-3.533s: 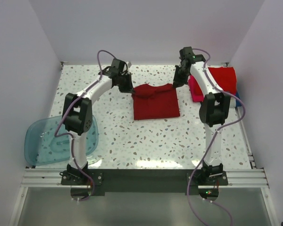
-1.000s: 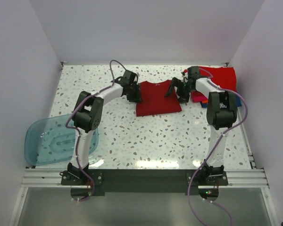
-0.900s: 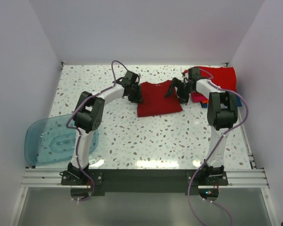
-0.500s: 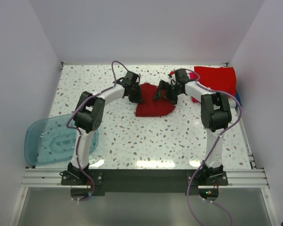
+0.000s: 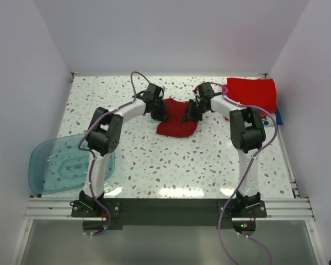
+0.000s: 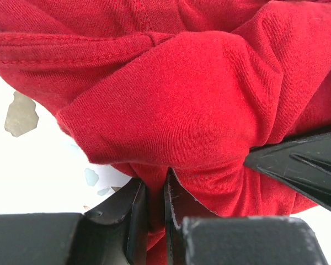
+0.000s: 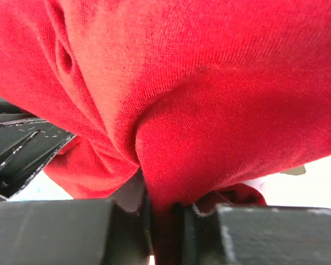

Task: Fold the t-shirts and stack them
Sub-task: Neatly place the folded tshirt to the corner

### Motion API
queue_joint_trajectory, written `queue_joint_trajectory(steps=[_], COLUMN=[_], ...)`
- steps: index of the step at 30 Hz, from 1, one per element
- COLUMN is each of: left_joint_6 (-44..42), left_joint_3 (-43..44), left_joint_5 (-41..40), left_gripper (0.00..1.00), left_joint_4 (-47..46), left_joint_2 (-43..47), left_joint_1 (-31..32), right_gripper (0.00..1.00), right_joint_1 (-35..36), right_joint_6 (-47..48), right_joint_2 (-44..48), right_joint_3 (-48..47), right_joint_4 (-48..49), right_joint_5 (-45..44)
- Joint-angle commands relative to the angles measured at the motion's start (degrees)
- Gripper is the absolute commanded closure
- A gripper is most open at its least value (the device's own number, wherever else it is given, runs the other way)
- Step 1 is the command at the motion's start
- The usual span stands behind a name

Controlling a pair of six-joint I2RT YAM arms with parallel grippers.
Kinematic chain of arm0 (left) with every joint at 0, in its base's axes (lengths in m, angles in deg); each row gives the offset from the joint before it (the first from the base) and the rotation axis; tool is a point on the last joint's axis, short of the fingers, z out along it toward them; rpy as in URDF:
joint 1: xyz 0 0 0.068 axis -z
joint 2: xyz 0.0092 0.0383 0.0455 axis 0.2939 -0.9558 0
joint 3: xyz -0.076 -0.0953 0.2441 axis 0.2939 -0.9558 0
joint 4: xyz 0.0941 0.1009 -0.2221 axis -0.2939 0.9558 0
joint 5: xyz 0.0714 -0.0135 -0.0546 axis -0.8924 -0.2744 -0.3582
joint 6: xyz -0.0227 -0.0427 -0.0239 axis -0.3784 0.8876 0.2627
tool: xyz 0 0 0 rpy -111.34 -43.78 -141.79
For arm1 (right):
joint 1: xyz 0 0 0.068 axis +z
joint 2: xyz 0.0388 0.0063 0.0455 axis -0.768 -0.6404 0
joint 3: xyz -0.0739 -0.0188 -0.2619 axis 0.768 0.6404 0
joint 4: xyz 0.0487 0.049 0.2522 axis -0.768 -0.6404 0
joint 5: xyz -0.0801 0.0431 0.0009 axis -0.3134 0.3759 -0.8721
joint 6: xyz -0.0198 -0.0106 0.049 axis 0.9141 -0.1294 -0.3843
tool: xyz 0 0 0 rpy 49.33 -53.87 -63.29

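A translucent blue plastic tub (image 5: 66, 165) sits well to the near left of the plain dark red cloth t-shirt (image 5: 176, 126), overhanging the edge of the white speckled table (image 5: 171, 160). That dark red t-shirt lies bunched into a rumpled heap around the middle of the table's far half, its sides drawn inward. The left gripper (image 5: 161, 113) meets the shirt's left edge, and its wrist camera shows the jaws nearly together with a fold of dark red cloth clamped between them (image 6: 153, 215). The right gripper (image 5: 192, 112) is at the shirt's right edge, just beside the left one, its jaws likewise pinched on a ridge of the same cloth (image 7: 165, 221). Farther back, to the shirt's right, a folded bright red t-shirt (image 5: 254, 91) lies flat near the far corner, possibly on other folded cloth, since a blue sliver shows at its edge.
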Motion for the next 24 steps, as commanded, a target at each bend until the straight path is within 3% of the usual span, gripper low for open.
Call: queue_joint_trajectory(steps=[1,3,9,19,24], left_joint_6=[0.54,0.27,-1.48,-4.12,-4.12], left_joint_3=[0.16,0.69,-0.71,-12.92,-16.71], left_joint_5=[1.17,1.26,0.82,-0.67,-0.85], left_gripper=[0.95,0.94,0.89,0.89,0.90], left_joint_4=[-1.08,-0.73,0.94,0.59,0.16], left_joint_2=[-1.15,-0.80,2.36,10.89,12.65], left_joint_1=[0.40,0.31,-0.83,-3.47,-3.65], right_gripper=[0.95,1.00,1.00,1.00,1.00], right_joint_1=[0.56,0.47,-1.46,-6.91,-8.75], right_joint_6=[1.06,2.38,5.90,15.73,18.55], right_joint_2=[-2.65,-2.48,0.06,0.78,0.51], right_joint_3=[-1.10,-2.86,-10.15,-30.26,-35.12], right_joint_4=[-5.76,-8.03,-14.63,-26.50,-27.91], right_joint_5=[-6.52,-8.10,-10.65,-13.54,-15.31])
